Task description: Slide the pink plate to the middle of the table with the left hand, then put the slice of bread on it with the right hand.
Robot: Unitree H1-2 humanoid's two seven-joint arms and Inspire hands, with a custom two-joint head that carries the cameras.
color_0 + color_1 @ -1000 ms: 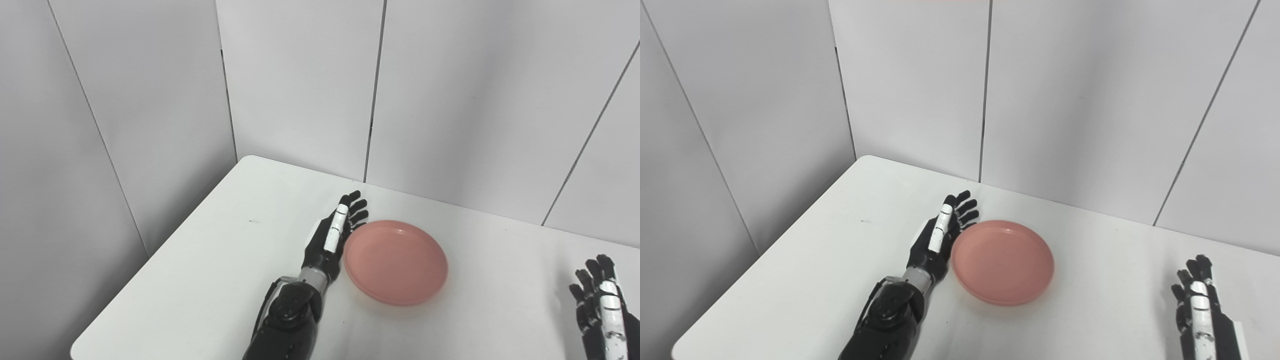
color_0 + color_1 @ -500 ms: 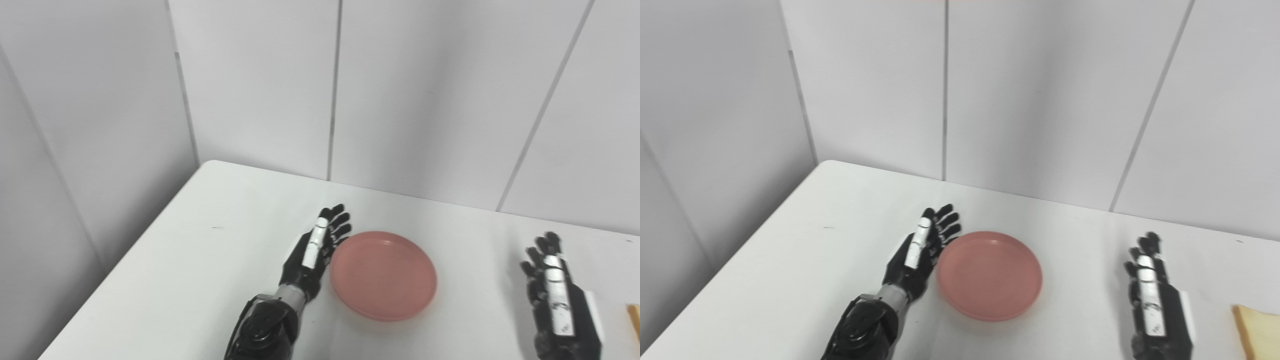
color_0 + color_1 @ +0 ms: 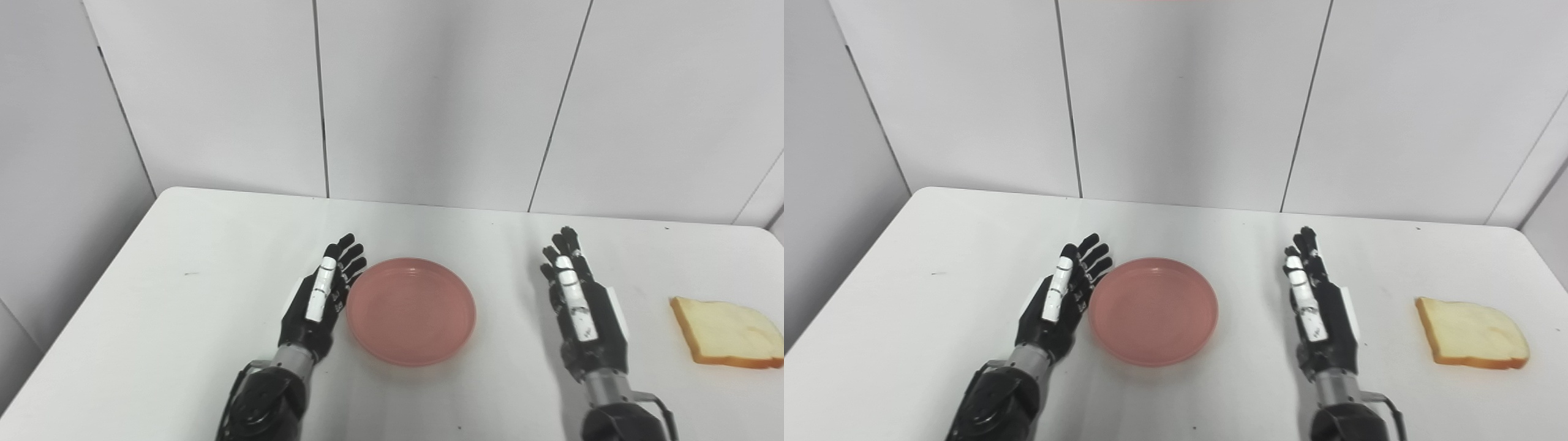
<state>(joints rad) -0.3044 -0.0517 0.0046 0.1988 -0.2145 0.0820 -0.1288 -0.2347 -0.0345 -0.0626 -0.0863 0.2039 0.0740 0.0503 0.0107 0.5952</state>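
We found no writing, label, brand, number or sign that could be read on anything in either view.

Salmon pink all over on the plate [image 3: 411, 311], plain, without pattern. Pale cream on the bread slice [image 3: 726, 331], rimmed by a golden-orange crust. Black on the left hand [image 3: 318, 297] and the right hand [image 3: 582, 309], each with a white strip along one finger. Plain white on the counter [image 3: 153, 318], dotted with a few small dark specks. Light grey on the wall panels [image 3: 429, 98], split by thin dark seams.
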